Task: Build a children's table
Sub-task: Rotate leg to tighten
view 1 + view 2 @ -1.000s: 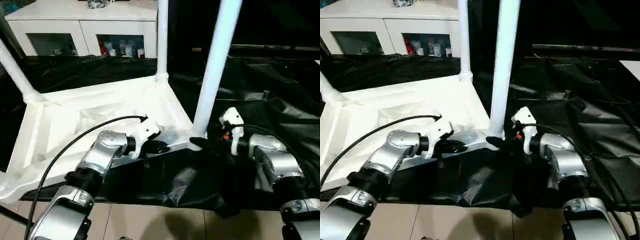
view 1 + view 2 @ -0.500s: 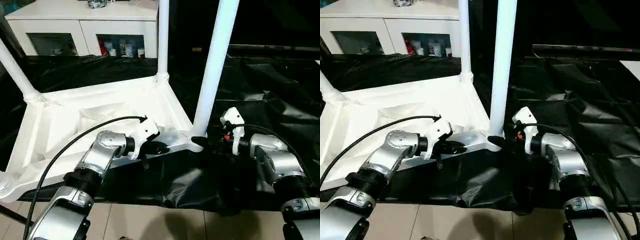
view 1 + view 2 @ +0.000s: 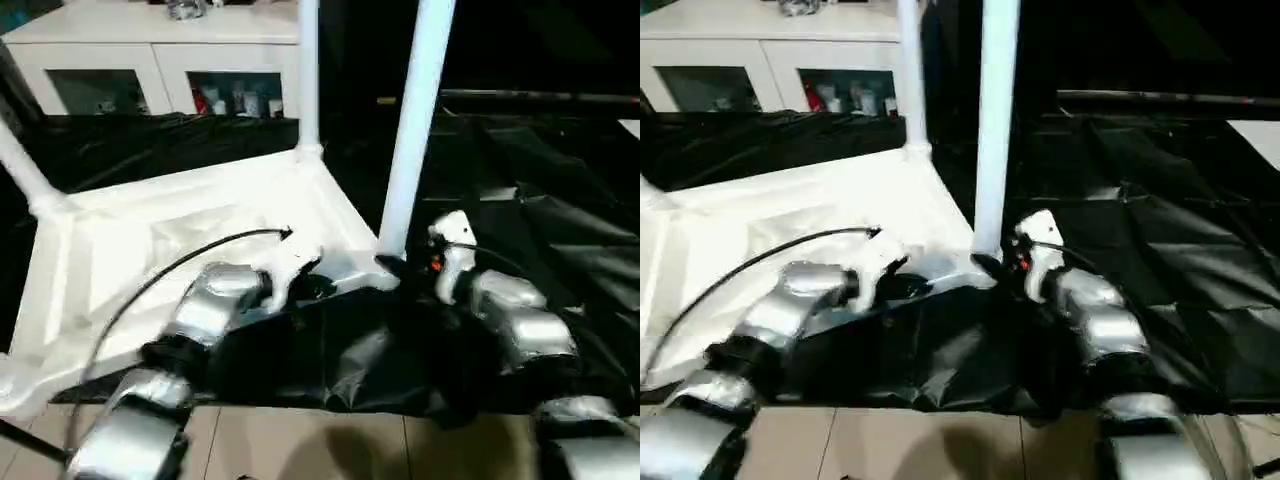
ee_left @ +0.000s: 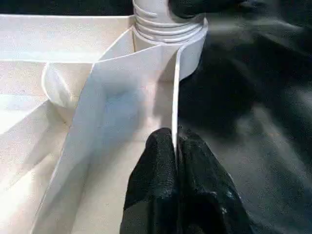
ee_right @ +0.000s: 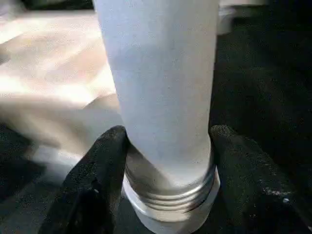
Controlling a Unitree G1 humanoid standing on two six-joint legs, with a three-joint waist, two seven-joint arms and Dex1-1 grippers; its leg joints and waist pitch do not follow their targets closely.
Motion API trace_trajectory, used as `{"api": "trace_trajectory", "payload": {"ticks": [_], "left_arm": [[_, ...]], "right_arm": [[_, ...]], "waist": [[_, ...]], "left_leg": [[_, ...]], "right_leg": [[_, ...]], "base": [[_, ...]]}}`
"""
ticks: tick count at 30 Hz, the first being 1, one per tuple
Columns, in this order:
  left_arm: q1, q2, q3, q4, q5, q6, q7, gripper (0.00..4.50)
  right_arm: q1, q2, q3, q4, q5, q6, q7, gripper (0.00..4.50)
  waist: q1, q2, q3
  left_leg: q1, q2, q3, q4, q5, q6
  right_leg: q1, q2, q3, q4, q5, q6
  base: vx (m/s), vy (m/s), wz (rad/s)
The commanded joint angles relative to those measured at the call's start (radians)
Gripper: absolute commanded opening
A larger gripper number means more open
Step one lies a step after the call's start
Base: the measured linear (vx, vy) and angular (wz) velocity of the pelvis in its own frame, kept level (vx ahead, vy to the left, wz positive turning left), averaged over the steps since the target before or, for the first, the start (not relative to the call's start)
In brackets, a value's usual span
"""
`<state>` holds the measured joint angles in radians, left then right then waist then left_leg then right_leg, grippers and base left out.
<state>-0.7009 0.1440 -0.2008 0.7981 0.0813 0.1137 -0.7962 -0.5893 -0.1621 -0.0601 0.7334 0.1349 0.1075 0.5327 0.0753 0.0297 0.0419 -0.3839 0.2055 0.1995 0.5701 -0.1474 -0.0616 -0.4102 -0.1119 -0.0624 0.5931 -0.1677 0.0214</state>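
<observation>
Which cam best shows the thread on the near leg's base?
Right wrist view: the thread sits close up between the right gripper fingers. Left wrist view shows it farther off, above the corner socket. Head views show the near leg, thread indistinct.

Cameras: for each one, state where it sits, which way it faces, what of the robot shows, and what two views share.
Left eye view: on the head, looking forward and down at the upturned tabletop; both silver forearms show.
Right eye view: same head camera, slightly offset; same scene, with the white cabinet behind.
Left wrist view: along the left hand, its fingers pinching the tabletop's side wall.
Right wrist view: along the right hand, its fingers either side of the near leg at its threaded base.
Shared: both wrist views show that threaded leg base.
</observation>
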Motion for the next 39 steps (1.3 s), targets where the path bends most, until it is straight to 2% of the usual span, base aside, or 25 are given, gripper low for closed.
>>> {"api": "trace_trajectory", "payload": {"ticks": [1,3,4,7,9,12,13,19,20,22,24,26,30,35,36,39], "left_arm": [[-0.024,-0.064,0.049,0.019,-0.032,-0.009,0.137,0.00],[-0.035,-0.096,0.039,0.022,-0.028,-0.021,0.155,0.00],[-0.034,-0.100,0.036,0.018,-0.029,-0.023,0.149,0.00],[-0.031,-0.108,0.028,0.011,-0.033,-0.036,0.125,0.00],[-0.024,-0.100,0.028,0.000,-0.039,-0.040,0.099,0.00],[-0.016,-0.080,0.025,0.004,-0.041,-0.073,0.057,0.00],[-0.009,-0.069,0.025,-0.003,-0.044,-0.075,0.040,0.00],[0.030,-0.021,0.017,-0.051,-0.068,-0.098,-0.070,0.00],[0.046,-0.001,0.017,-0.075,-0.081,-0.099,-0.119,0.00],[0.056,0.013,0.017,-0.090,-0.091,-0.097,-0.154,0.00],[0.069,0.034,0.014,-0.112,-0.103,-0.099,-0.204,0.00],[0.081,0.058,0.010,-0.135,-0.115,-0.088,-0.252,0.00],[0.103,0.095,0.005,-0.184,-0.140,-0.061,-0.326,0.00],[0.127,0.118,0.006,-0.225,-0.151,-0.043,-0.381,0.00],[0.131,0.120,0.006,-0.229,-0.150,-0.043,-0.381,0.00],[0.136,0.125,0.006,-0.236,-0.149,-0.041,-0.375,0.00]], "right_arm": [[0.008,0.053,-0.007,0.068,-0.025,0.047,-0.168,2.38],[-0.003,0.114,-0.010,0.073,-0.023,0.043,-0.233,2.38],[-0.004,0.127,-0.003,0.068,-0.024,0.039,-0.228,2.38],[-0.012,0.149,0.026,0.073,-0.045,0.006,-0.222,2.38],[-0.011,0.153,0.031,0.067,-0.038,-0.014,-0.194,2.92],[-0.014,0.148,0.018,0.059,-0.028,-0.036,-0.176,3.08],[-0.017,0.137,0.013,0.057,-0.023,-0.039,-0.161,3.33],[-0.027,0.057,0.034,0.032,-0.022,-0.029,-0.030,3.77],[-0.017,0.008,0.065,0.004,-0.029,-0.013,0.067,3.90],[-0.006,-0.028,0.088,-0.017,-0.036,-0.011,0.137,3.90],[0.013,-0.079,0.118,-0.053,-0.038,-0.008,0.242,3.90],[0.034,-0.129,0.136,-0.100,-0.023,0.009,0.344,3.90],[0.055,-0.209,0.162,-0.152,-0.007,0.028,0.479,3.90],[0.053,-0.243,0.184,-0.157,-0.010,0.034,0.537,3.90],[0.054,-0.241,0.191,-0.157,-0.018,0.032,0.537,3.90],[0.056,-0.235,0.199,-0.158,-0.029,0.032,0.532,3.90]], "waist": [[-0.005,-0.019,-0.057],[-0.006,-0.020,-0.058],[-0.005,-0.015,-0.059],[-0.006,-0.017,-0.061],[-0.007,-0.016,-0.060],[-0.008,-0.016,-0.062],[-0.008,-0.016,-0.061],[-0.006,-0.019,-0.064],[-0.005,-0.019,-0.065],[0.001,-0.019,-0.066],[0.007,-0.016,-0.065],[0.017,-0.020,-0.066],[0.022,-0.019,-0.066],[0.024,-0.018,-0.064],[0.024,-0.015,-0.064],[0.025,-0.020,-0.063]], "left_leg": [[0.022,0.013,-0.013,-0.069,-0.341,-0.005],[0.022,0.011,-0.013,-0.068,-0.355,-0.001],[0.019,0.010,-0.014,-0.068,-0.354,0.007],[0.016,0.010,-0.013,-0.068,-0.351,0.018],[0.016,0.010,-0.013,-0.068,-0.352,0.021],[0.014,0.011,-0.013,-0.069,-0.345,0.026],[0.014,0.011,-0.013,-0.069,-0.344,0.028],[0.010,0.013,-0.010,-0.063,-0.293,0.052],[0.011,0.013,-0.009,-0.062,-0.280,0.057],[0.008,0.015,-0.008,-0.060,-0.260,0.068],[0.008,0.018,-0.006,-0.059,-0.252,0.072],[0.011,0.020,-0.004,-0.058,-0.251,0.074],[0.010,0.022,-0.004,-0.057,-0.253,0.076],[0.012,0.021,-0.003,-0.056,-0.262,0.069],[0.012,0.022,-0.004,-0.057,-0.267,0.065],[0.013,0.021,-0.005,-0.059,-0.279,0.055]], "right_leg": [[0.030,-0.027,0.024,-0.092,-0.438,-0.155],[0.032,-0.028,0.024,-0.093,-0.439,-0.151],[0.035,-0.029,0.023,-0.094,-0.432,-0.147],[0.036,-0.028,0.023,-0.093,-0.405,-0.149],[0.036,-0.027,0.023,-0.092,-0.393,-0.154],[0.038,-0.028,0.024,-0.089,-0.364,-0.166],[0.039,-0.027,0.023,-0.088,-0.356,-0.170],[0.046,-0.029,0.024,-0.079,-0.292,-0.199],[0.047,-0.029,0.024,-0.078,-0.280,-0.204],[0.050,-0.026,0.023,-0.074,-0.254,-0.208],[0.048,-0.026,0.024,-0.070,-0.237,-0.215],[0.047,-0.023,0.024,-0.066,-0.226,-0.222],[0.048,-0.024,0.024,-0.062,-0.205,-0.235],[0.044,-0.027,0.025,-0.066,-0.241,-0.236],[0.043,-0.026,0.026,-0.066,-0.249,-0.234],[0.043,-0.027,0.026,-0.068,-0.272,-0.224]], "base": [[0.000,0.000,0.00],[0.000,0.000,0.00],[0.000,0.000,0.00],[0.000,0.000,0.00],[0.000,0.000,0.00],[0.000,0.000,0.00],[0.000,0.000,0.00],[0.000,0.000,0.00],[0.000,0.000,0.00],[0.000,0.000,0.00],[0.000,0.000,0.00],[0.000,0.000,0.00],[0.000,0.000,0.00],[0.000,0.000,0.00],[0.000,0.000,0.00],[0.000,0.000,0.00]]}}
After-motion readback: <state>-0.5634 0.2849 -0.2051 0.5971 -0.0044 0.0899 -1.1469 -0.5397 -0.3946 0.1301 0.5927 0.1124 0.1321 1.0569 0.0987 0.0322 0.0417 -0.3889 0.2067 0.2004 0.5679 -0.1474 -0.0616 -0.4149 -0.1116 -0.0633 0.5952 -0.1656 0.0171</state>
